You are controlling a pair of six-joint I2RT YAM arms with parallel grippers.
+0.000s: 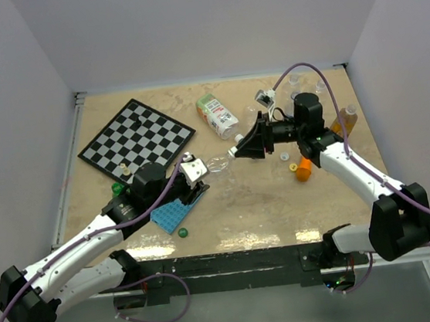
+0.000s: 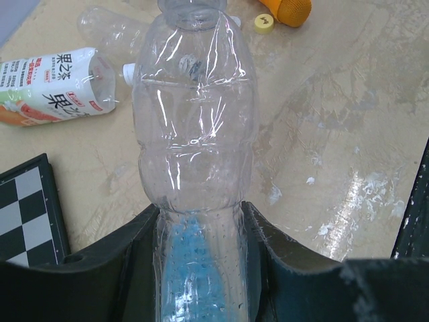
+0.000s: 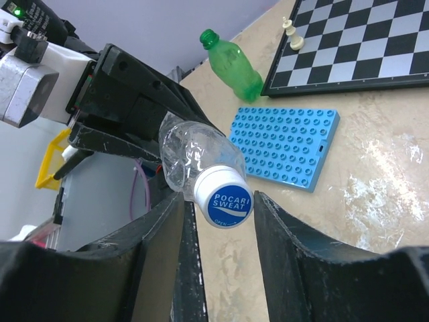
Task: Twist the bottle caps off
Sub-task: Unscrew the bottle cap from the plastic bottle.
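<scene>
A clear plastic bottle (image 1: 217,161) (image 2: 194,121) is held level above the table between both arms. My left gripper (image 2: 199,221) (image 1: 193,171) is shut on its lower body, both pads pressed against the plastic. The bottle's white cap (image 3: 226,196) has a blue printed top and faces the right wrist camera. My right gripper (image 3: 220,201) (image 1: 238,149) straddles that cap, a finger on each side. A thin gap shows on both sides, so it stands open around the cap.
A chessboard (image 1: 136,139) lies at the back left and a labelled bottle (image 1: 218,115) at the back centre. A blue studded plate (image 3: 285,146) and a green bottle (image 3: 233,62) lie below the left arm. A loose green cap (image 1: 182,231), an orange toy (image 1: 303,169) and a white cap (image 1: 284,156) lie nearby.
</scene>
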